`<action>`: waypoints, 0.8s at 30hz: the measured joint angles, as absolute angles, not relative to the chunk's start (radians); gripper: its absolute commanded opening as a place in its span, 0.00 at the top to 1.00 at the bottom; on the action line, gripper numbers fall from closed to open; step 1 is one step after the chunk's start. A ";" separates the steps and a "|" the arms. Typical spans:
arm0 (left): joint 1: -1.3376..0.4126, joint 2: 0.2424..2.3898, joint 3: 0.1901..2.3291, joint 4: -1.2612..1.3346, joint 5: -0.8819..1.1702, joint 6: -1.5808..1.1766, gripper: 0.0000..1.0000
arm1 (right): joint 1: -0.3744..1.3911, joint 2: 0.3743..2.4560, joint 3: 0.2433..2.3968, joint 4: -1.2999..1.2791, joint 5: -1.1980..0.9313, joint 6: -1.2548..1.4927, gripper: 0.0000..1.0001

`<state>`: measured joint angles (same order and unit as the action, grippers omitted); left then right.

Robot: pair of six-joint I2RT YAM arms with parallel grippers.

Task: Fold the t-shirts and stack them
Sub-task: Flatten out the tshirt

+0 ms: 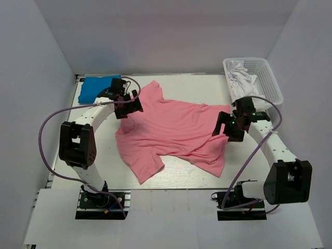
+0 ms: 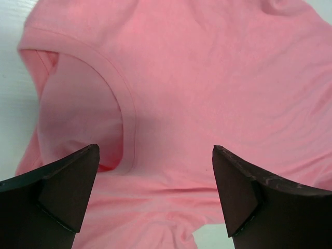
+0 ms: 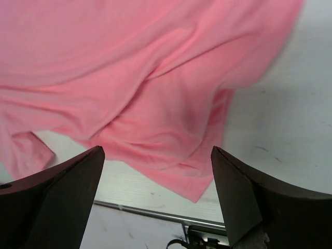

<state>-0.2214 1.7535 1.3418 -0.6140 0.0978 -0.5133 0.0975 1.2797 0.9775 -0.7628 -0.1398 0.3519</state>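
Note:
A pink t-shirt (image 1: 171,129) lies spread and rumpled across the middle of the table. My left gripper (image 1: 129,107) is open and empty above its left edge; the left wrist view shows the shirt's collar (image 2: 122,98) between my fingers (image 2: 70,181). My right gripper (image 1: 228,127) is open and empty above the shirt's right edge; the right wrist view shows the shirt's folded hem corner (image 3: 194,192) below it. A folded blue t-shirt (image 1: 96,88) lies at the back left. White t-shirts (image 1: 241,78) lie in the basket.
A white mesh basket (image 1: 270,83) stands at the back right. White walls close in the table on the left, back and right. The table's near edge with a metal rail (image 3: 150,212) shows in the right wrist view.

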 measured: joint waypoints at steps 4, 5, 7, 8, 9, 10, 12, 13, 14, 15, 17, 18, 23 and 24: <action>-0.239 1.745 1.339 -0.628 0.106 -0.497 0.00 | 0.165 1.295 0.937 -0.757 -0.165 0.332 0.12; -0.241 1.745 1.333 -0.631 0.105 -0.494 0.00 | 0.176 1.293 0.921 -0.759 -0.165 0.332 0.12; -0.250 1.750 1.328 -0.643 0.105 -0.490 0.00 | 0.199 1.288 0.883 -0.764 -0.165 0.335 0.17; -0.252 1.756 1.327 -0.649 0.105 -0.489 0.00 | 0.212 1.287 0.857 -0.767 -0.165 0.339 0.20; -0.254 1.763 1.327 -0.651 0.105 -0.488 0.00 | 0.223 1.287 0.835 -0.776 -0.165 0.348 0.22; -0.257 1.774 1.324 -0.651 0.106 -0.489 0.00 | 0.234 1.287 0.816 -0.781 -0.168 0.359 0.25; -0.258 1.793 1.315 -0.651 0.112 -0.488 0.00 | 0.255 1.286 0.779 -0.793 -0.167 0.378 0.29; -0.258 1.800 1.308 -0.650 0.113 -0.488 0.00 | 0.263 1.286 0.766 -0.800 -0.165 0.389 0.29; -0.258 1.806 1.299 -0.650 0.114 -0.489 0.00 | 0.270 1.286 0.757 -0.805 -0.159 0.402 0.31; -0.258 1.810 1.293 -0.651 0.115 -0.490 0.00 | 0.273 1.287 0.752 -0.807 -0.154 0.412 0.31; -0.258 1.813 1.287 -0.653 0.115 -0.490 0.00 | 0.281 1.296 0.749 -0.802 -0.145 0.437 0.32; -0.258 1.813 1.287 -0.652 0.115 -0.491 0.00 | 0.282 1.304 0.749 -0.794 -0.144 0.447 0.34; -0.258 1.813 1.287 -0.647 0.115 -0.491 0.00 | 0.299 1.385 0.750 -0.719 -0.153 0.494 0.42; -0.258 1.813 1.287 -0.645 0.115 -0.491 0.00 | 0.302 1.399 0.750 -0.706 -0.154 0.499 0.50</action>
<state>-0.2577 1.8126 1.2873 -0.6449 0.1150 -0.4911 0.3019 1.3987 0.7498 -0.7063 -0.1535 0.4988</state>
